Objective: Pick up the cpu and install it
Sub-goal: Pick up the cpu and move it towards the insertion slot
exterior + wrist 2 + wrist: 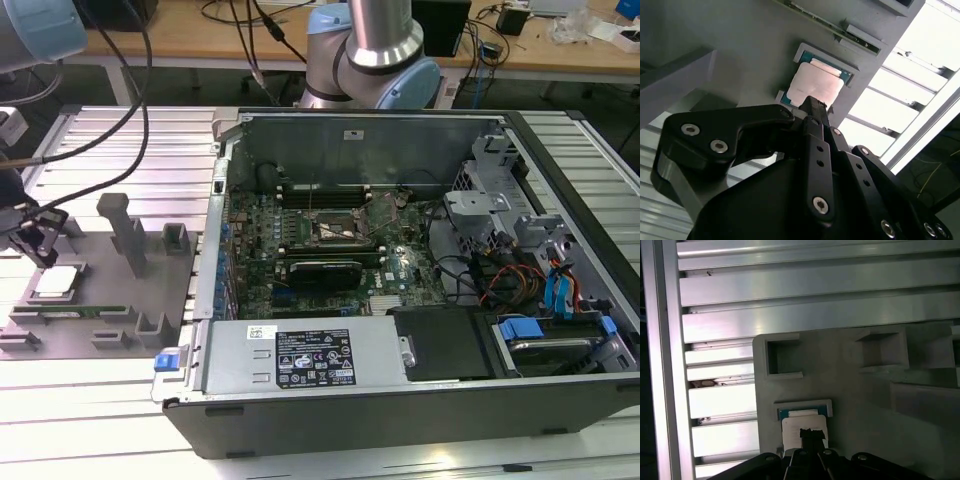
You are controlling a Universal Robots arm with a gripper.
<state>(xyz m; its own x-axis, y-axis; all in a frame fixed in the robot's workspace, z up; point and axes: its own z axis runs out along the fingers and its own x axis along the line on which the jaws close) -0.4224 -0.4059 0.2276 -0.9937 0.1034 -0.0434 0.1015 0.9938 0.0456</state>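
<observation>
**Gripper poised over the cpu in its tray**

The gripper (812,102) hangs tip-down over the cpu (815,85). Its fingers look pressed together into one narrow point with nothing between them. In both wrist views that point sits over one edge of the chip, though I cannot tell whether it touches the metal or hovers just above it.

The cpu lies flat, silver top up, in a shallow square pocket of a grey tray (100,285), so the pick is not yet made. To do this step well, I judge the fingers must spread wide enough to clear two opposite edges. They should then come down square to the chip and close gently on its sides. A thin plate like this would tip or skate if pinched off-centre, and the pocket walls leave little room.

A green memory stick (80,311) lies in a slot just beside the cpu, and several upright posts rise from the tray further back.

The tray rests on a ribbed aluminium table (120,130). Towards the exterior view's right stands an open case (300,400), well apart from the tray. Its board lies exposed, with the socket (335,230) near its middle.

Behind the case is the arm's base (370,60), and past it a wooden bench (550,55) strewn with cables.
</observation>
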